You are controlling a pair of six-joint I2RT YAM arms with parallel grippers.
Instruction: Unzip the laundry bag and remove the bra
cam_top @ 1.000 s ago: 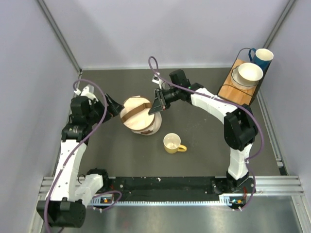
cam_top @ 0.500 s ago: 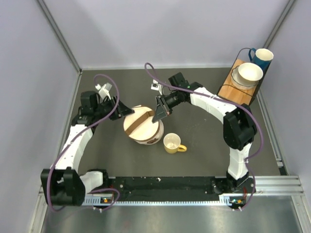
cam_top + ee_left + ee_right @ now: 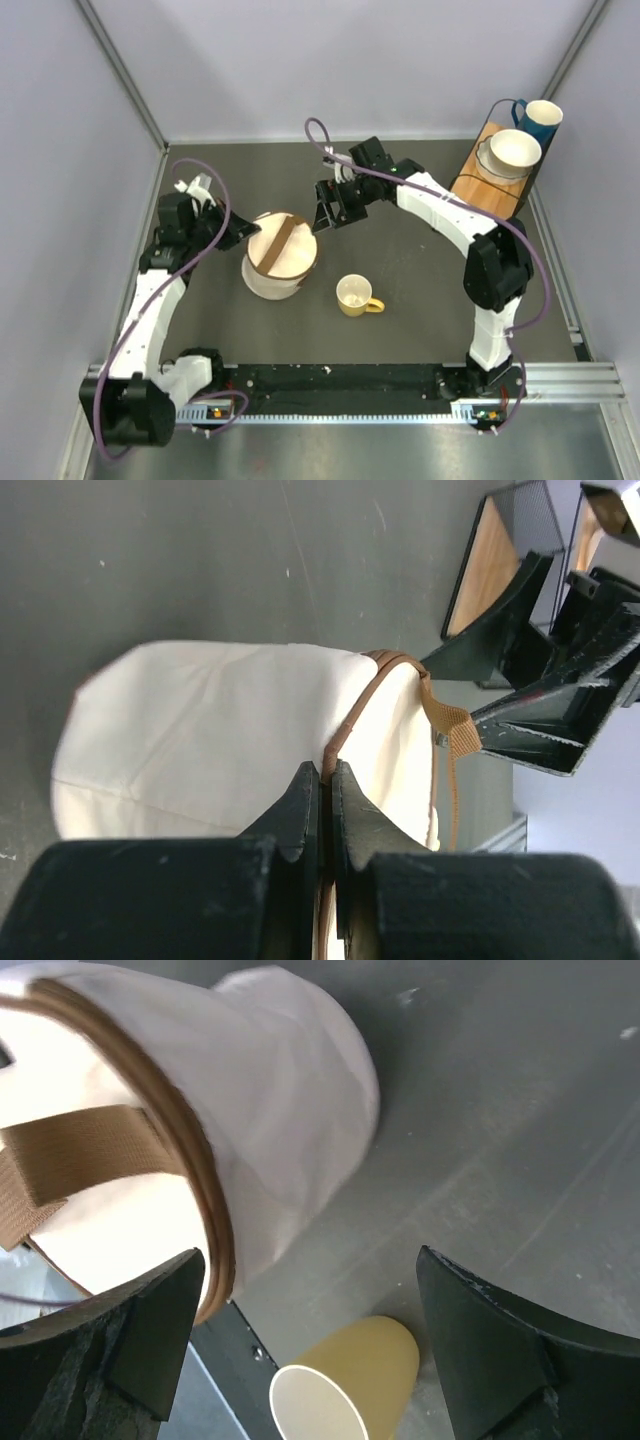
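Note:
The round cream laundry bag (image 3: 280, 256) stands on the dark table left of centre, with a brown strap (image 3: 277, 240) across its top. My left gripper (image 3: 243, 232) is at its left edge, shut on the brown rim trim (image 3: 345, 730). In the left wrist view the trim runs straight in between the closed fingers (image 3: 300, 800). My right gripper (image 3: 330, 213) hangs open just right of the bag, touching nothing. In the right wrist view the laundry bag (image 3: 270, 1090) lies ahead of the spread fingers (image 3: 470, 1320). The bra is hidden.
A yellow mug (image 3: 357, 295) stands just right of the bag's front; the mug (image 3: 350, 1390) also shows low between my right fingers. At the back right a wooden tray (image 3: 480, 190) carries a white bowl (image 3: 513, 150) and a blue mug (image 3: 540, 118). Grey walls enclose the table.
My left gripper came in and shut on the bag's rim. My right gripper let go of the bag, opened and drew back. The bag shifted left and now leans.

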